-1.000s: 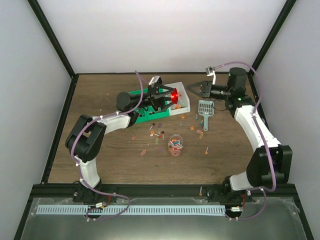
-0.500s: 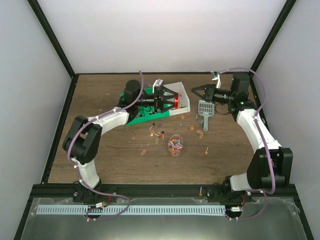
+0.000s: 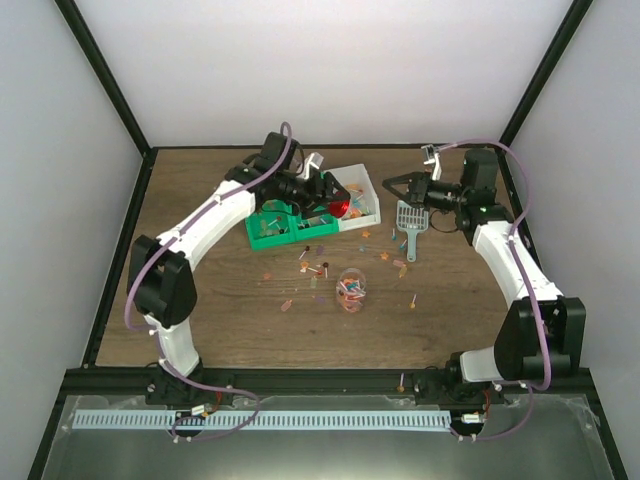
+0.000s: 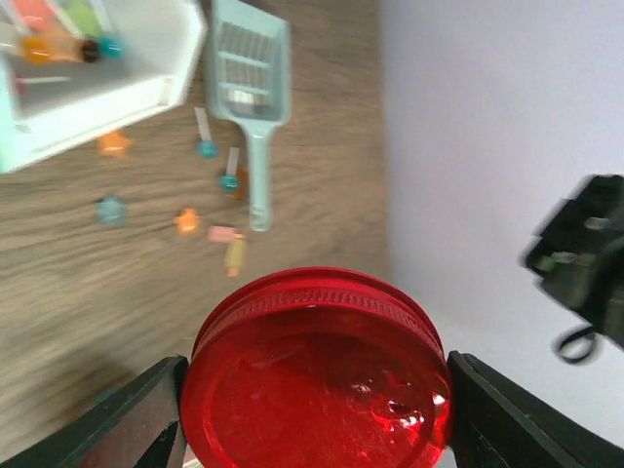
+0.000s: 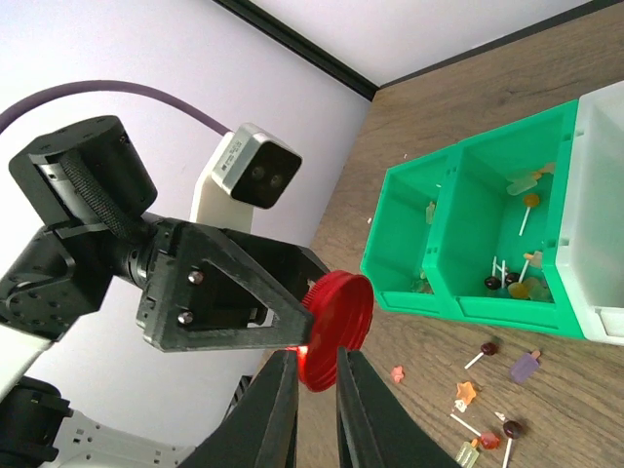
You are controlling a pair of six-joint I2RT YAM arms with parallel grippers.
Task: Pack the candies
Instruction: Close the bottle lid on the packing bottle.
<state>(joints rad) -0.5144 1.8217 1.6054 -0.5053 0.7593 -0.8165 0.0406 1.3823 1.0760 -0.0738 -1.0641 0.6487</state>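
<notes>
Left gripper clamps the red lid above the green bin, right gripper nearly closed, empty; candies fill both bins, white bin adjacent, rest scattered nearby.

A red lid, pale blue-green scoop, green bin and multicoloured candies.

Both arms have white link shells with black joint housings, and a purple cable loops along each. The left gripper is matte black with triangular, screw-studded fingers; a white camera block sits above.
</notes>
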